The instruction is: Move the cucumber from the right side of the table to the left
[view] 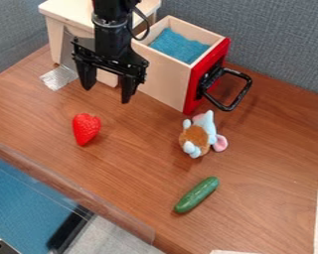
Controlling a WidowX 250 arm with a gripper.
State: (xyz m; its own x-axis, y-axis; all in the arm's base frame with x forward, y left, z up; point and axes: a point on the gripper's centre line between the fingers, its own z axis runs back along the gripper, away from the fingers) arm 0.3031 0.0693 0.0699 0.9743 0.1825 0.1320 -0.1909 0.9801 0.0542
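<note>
The black gripper (107,93) hangs at the upper left over the wooden table (141,154), in front of the drawer box. Its two fingers point down, spread apart, with nothing between them. The green cucumber (197,195) lies on the table at the lower right, slanting from lower left to upper right, well away from the gripper.
A red strawberry (86,129) lies below the gripper on the left. A plush toy (200,135) sits above the cucumber. The wooden drawer (163,69) with its red front and black handle (238,92) stands behind. A raised ledge (75,191) borders the table's lower left.
</note>
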